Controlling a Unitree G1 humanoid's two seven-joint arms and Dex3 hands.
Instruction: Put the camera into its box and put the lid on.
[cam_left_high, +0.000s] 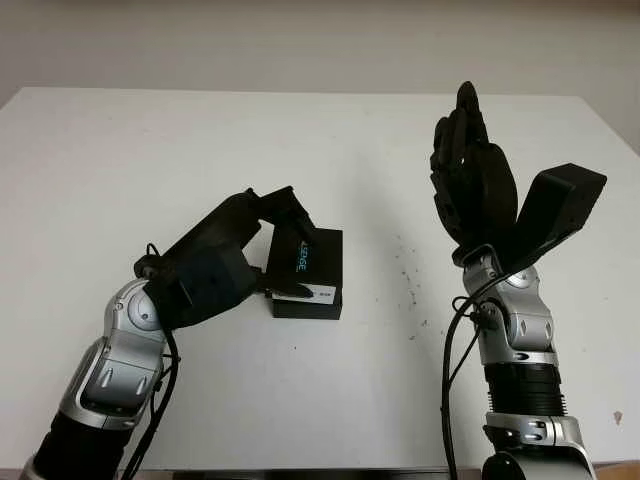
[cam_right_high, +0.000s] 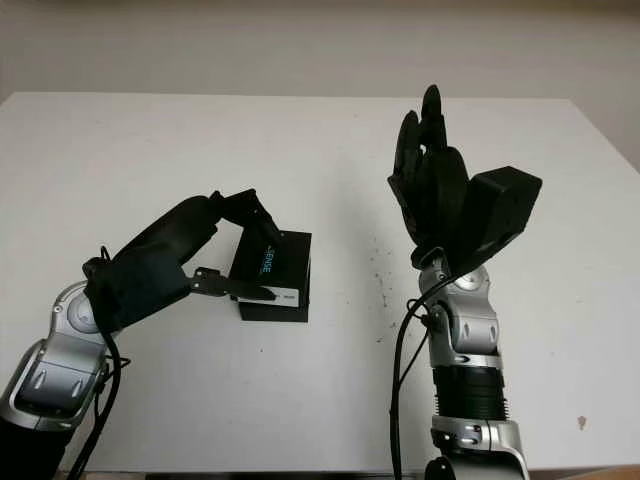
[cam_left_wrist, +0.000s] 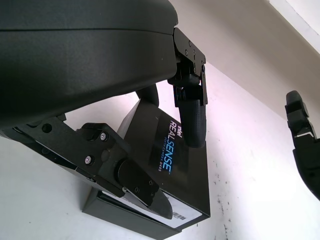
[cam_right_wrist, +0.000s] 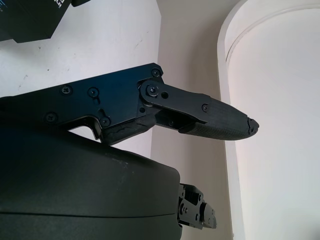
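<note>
On table (cam_left_high: 120, 150), tilted black lid (cam_left_high: 308, 255), box (cam_left_high: 306, 305)

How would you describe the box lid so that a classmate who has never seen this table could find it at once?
Start at the wide white table and find the left hand near its middle. That hand grips a flat black cardboard lid, sitting tilted on the black box base. Its blue-and-white RealSense lettering marks it out; the raised right hand is open.

Bright even light, soft faint shadows, wrist views sharp, no glare
</note>
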